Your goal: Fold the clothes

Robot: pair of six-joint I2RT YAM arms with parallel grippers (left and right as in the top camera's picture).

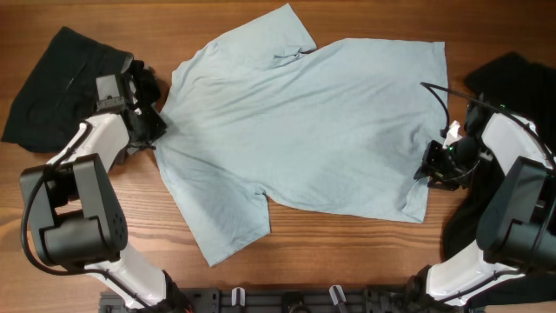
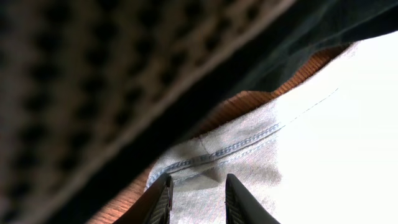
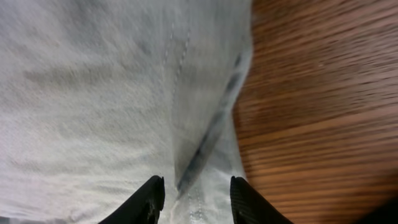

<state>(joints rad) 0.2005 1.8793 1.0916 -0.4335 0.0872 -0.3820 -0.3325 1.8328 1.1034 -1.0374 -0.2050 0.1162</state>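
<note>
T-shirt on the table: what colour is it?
The T-shirt is plain pale blue; the overhead view shows it best.

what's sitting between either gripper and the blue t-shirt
Nothing visible does. The left gripper sits at one edge of the T-shirt, the right gripper at the opposite hem, and each wrist view shows pale fabric directly beyond its open jaws.

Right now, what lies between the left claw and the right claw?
The pale blue T-shirt, spread across the table, fills that stretch, per the overhead view.
</note>
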